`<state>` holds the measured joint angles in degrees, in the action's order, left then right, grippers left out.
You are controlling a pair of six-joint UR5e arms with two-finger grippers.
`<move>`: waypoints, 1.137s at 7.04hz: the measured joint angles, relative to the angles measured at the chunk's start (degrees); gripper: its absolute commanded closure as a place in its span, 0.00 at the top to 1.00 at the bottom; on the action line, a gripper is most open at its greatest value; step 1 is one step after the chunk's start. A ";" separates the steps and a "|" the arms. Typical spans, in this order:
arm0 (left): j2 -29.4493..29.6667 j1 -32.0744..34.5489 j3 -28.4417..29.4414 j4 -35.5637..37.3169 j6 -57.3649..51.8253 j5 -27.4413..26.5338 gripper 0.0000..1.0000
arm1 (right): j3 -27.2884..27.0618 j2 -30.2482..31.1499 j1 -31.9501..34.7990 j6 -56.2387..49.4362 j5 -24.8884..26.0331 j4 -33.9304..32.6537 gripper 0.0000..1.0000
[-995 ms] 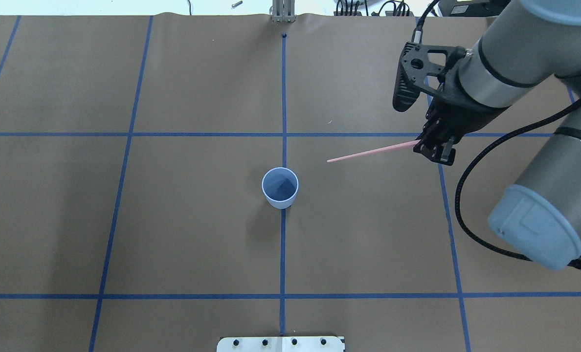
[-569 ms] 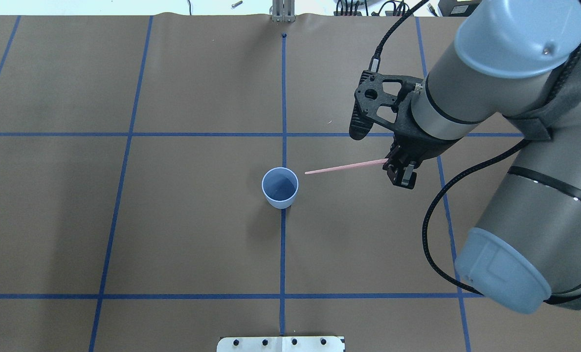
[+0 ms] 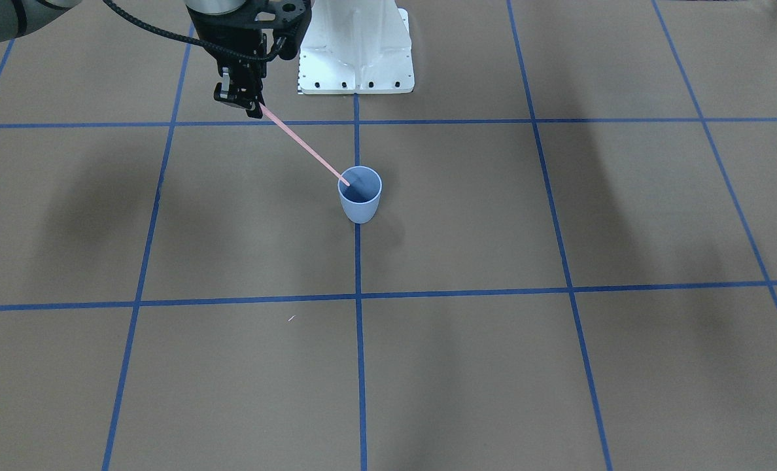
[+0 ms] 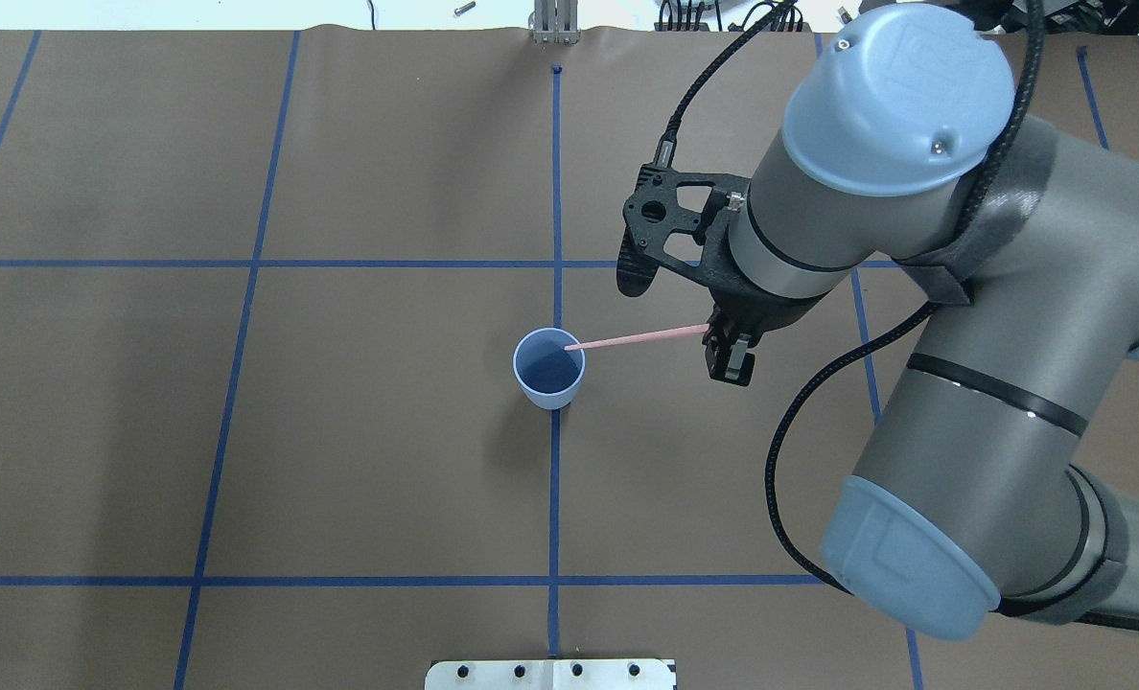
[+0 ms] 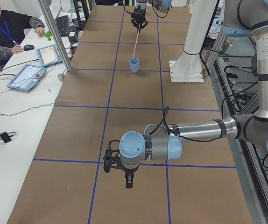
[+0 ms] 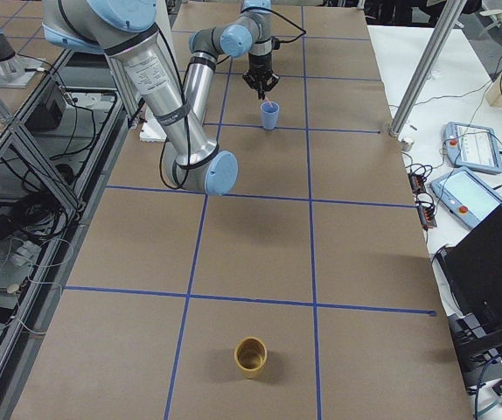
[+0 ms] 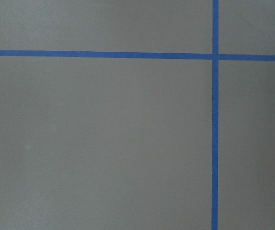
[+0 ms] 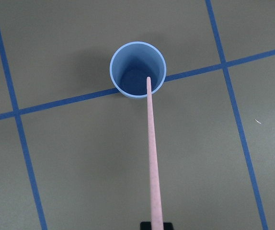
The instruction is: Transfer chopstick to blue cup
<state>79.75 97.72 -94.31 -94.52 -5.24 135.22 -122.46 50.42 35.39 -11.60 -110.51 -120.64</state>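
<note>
The pale blue cup (image 4: 549,369) stands upright at the table's middle, on a blue tape line. My right gripper (image 4: 728,355) is shut on one end of the pink chopstick (image 4: 637,338) and holds it in the air, slanting down toward the cup. The stick's free tip lies over the cup's mouth near the rim, as the right wrist view shows with the chopstick (image 8: 152,153) and the cup (image 8: 128,72). The front-facing view shows the same gripper (image 3: 241,101), stick (image 3: 303,145) and cup (image 3: 360,203). My left gripper (image 5: 129,179) hangs low over the table far from the cup; I cannot tell if it is open.
A yellow-brown cup (image 6: 251,356) stands far off toward the table's right end. The white robot base (image 3: 356,52) sits behind the blue cup. A seated operator (image 5: 3,28) and tablets are at a side desk. The left wrist view shows only brown paper and tape lines.
My right gripper has carried the chopstick leftward and nearer, toward the cup. The stick's tip, earlier well right of the cup, now lies over its mouth.
</note>
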 measured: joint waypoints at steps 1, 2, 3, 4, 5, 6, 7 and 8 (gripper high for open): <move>-0.10 0.01 -0.14 0.01 -0.02 -0.02 0.98 | 0.88 -0.73 -0.93 0.75 0.95 0.01 0.00; -0.13 0.01 -0.19 0.03 -0.01 -0.03 0.98 | 1.72 -1.36 -1.78 1.27 1.93 -0.01 0.00; -0.13 0.01 -0.14 0.01 0.03 -0.04 0.98 | 2.33 -1.65 -2.54 1.65 2.94 -0.02 0.00; -0.13 0.01 -0.08 -0.02 0.04 -0.04 0.98 | 2.99 -1.95 -3.18 1.97 3.75 -0.03 0.00; -0.13 0.01 -0.04 -0.04 0.03 -0.04 0.98 | 4.04 -2.62 -3.83 2.45 4.63 -0.03 0.00; -0.13 0.01 0.01 -0.05 0.02 -0.04 0.98 | 5.20 -3.51 -4.63 3.25 5.69 -0.03 0.00; -0.13 0.01 0.05 -0.05 0.03 -0.04 0.98 | 6.28 -4.38 -5.40 3.99 6.50 -0.02 0.00; -0.13 0.01 0.07 -0.05 0.05 -0.04 0.98 | 7.17 -5.01 -5.96 4.31 7.26 0.02 0.00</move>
<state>79.63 97.73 -94.24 -94.57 -5.19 135.18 -115.29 45.41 29.42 -7.28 -103.26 -120.62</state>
